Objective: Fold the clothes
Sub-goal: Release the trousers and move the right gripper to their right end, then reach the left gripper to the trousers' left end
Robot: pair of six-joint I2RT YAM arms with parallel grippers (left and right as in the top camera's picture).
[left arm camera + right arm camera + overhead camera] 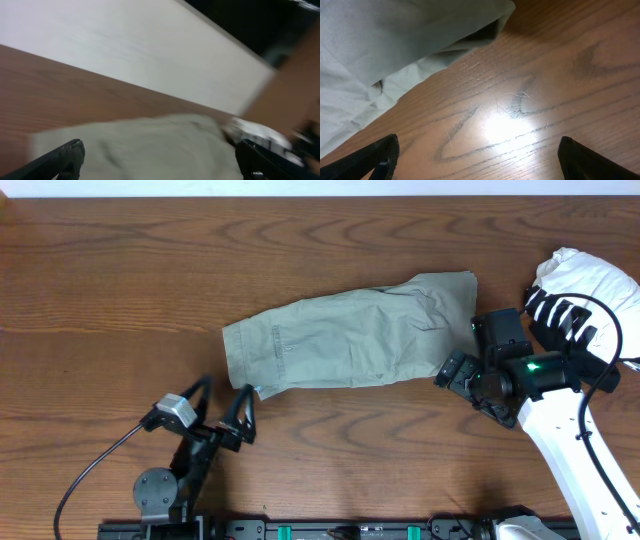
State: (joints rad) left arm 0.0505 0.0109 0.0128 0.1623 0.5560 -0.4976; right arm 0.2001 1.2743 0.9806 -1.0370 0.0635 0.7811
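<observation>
On the wooden table (110, 270), a pair of khaki trousers (350, 340) lies folded near the middle. The left end effector (228, 387) is spread wide and empty, just beside their near-left corner. The right end effector (477, 152) is also wide and empty, above bare wood at their right edge.

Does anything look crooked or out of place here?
The trousers lie askew on the table, right end angled toward the far edge, layers uneven there. A white cloth sits bunched at the right edge.

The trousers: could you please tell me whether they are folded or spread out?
Folded, at least partly: the trousers form one short block, no separate legs showing, and the right wrist view shows stacked layers.
</observation>
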